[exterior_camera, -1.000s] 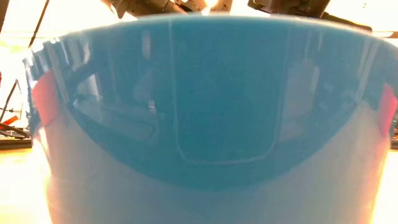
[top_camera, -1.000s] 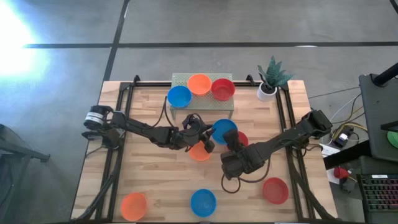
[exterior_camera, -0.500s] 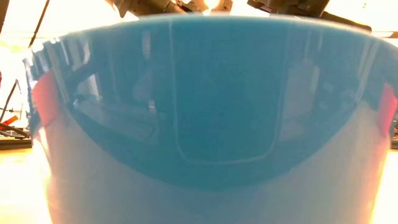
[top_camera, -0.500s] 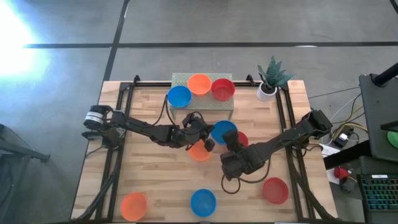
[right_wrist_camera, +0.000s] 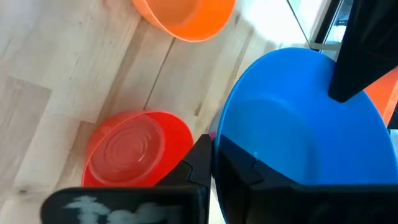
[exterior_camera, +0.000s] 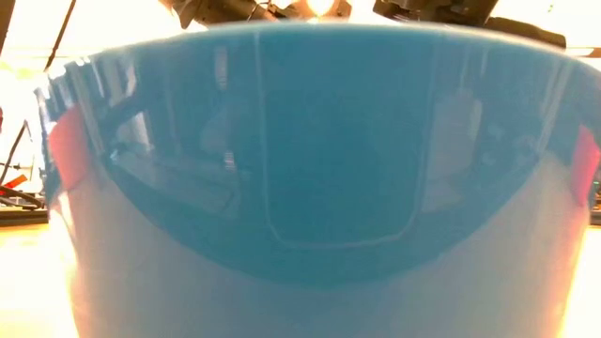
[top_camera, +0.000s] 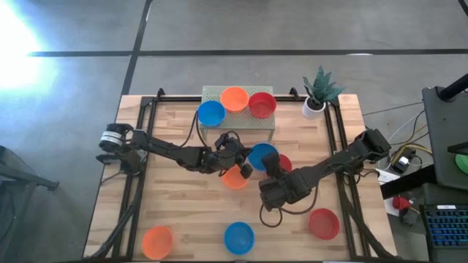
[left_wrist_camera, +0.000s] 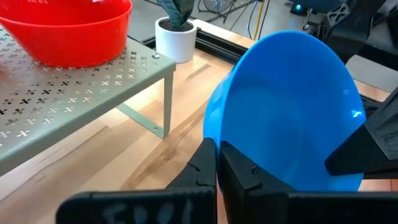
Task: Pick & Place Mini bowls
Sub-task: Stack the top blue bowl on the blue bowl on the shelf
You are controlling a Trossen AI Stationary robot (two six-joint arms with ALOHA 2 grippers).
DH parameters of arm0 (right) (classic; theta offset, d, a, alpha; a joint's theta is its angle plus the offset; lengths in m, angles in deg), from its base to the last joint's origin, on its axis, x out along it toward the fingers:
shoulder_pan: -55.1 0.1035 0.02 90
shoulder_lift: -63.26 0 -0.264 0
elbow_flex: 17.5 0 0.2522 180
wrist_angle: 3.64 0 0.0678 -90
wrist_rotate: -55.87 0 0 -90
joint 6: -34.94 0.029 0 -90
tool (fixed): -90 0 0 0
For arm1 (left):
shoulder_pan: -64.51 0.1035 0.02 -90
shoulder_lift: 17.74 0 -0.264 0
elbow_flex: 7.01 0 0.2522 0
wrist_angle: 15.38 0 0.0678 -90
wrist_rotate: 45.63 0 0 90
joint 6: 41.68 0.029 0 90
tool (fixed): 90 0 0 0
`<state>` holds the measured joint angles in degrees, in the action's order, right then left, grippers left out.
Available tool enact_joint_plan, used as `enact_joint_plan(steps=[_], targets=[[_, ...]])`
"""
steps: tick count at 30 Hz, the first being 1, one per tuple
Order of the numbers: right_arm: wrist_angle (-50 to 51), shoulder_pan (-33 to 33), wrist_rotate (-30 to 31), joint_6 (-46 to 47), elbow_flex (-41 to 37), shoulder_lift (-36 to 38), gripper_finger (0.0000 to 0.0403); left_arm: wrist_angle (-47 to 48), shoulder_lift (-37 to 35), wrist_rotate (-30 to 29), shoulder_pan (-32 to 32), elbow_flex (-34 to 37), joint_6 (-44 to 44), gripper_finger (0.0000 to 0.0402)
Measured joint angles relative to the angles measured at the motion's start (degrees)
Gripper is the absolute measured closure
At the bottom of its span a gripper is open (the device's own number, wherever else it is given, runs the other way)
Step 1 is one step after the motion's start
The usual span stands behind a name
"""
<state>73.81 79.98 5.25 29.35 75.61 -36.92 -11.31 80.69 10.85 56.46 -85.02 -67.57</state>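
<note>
Mid-worktop, one blue mini bowl (top_camera: 262, 155) stands tilted between both arms. Left gripper (top_camera: 247, 165) pinches its left rim; right gripper (top_camera: 273, 169) pinches its right rim. Neither arm is nearer.

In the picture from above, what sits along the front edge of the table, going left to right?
Orange bowl → blue bowl → red bowl, each standing apart on the wooden table.
</note>
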Motion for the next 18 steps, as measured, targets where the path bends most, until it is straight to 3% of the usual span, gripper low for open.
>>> enact_joint_plan(steps=[13,18], targets=[[0.54,0.66,0.25,-0.86,0.02,0.04,0.0302,0.66,0.0,-0.17,0.15,0.09,0.17,0.0402],[0.68,1.22,0.28,-0.27,0.18,0.48,0.0287,0.93,0.0,-0.09,0.49,0.09,0.2,0.0401]])
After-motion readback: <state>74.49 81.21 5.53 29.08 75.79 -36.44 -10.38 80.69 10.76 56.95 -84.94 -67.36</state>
